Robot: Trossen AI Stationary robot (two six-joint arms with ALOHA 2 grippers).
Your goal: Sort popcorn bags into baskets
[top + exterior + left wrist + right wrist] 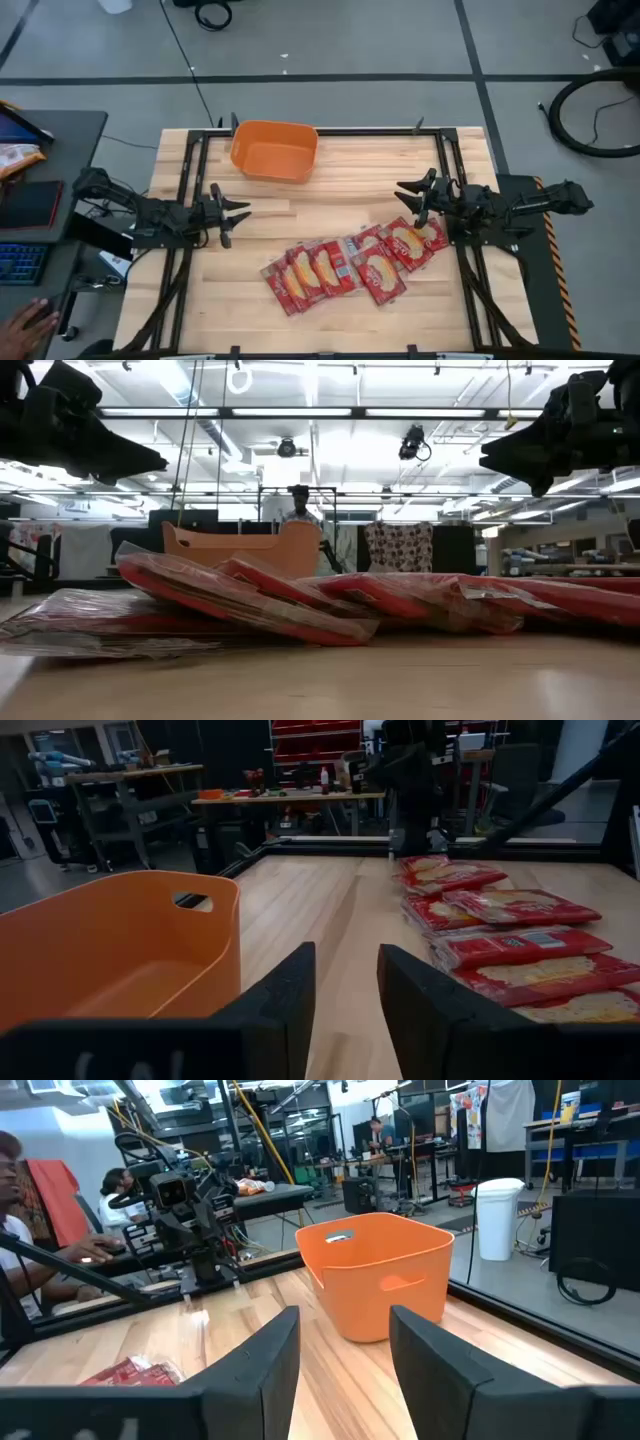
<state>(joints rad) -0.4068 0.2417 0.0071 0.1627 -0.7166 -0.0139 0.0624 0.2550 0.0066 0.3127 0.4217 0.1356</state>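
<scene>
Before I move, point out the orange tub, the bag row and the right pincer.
orange tub (274,150), high view, inner floor.
bag row (335,268), high view, a middle bag.
right pincer (412,200), high view, between fingertips.

Bare table (340,195) between left gripper (236,213) and right gripper (412,195). Obstacles: orange basket (275,150) far centre-left, popcorn bags (345,265) overlapping in a row across near centre-right.

Glossy red popcorn bags (350,264) with yellow-cream picture panels are laid flat in an overlapping row across the near half of the table. An orange basket (274,150) with rounded corners and solid walls is set upright and empty at the far edge, well apart from them.
</scene>
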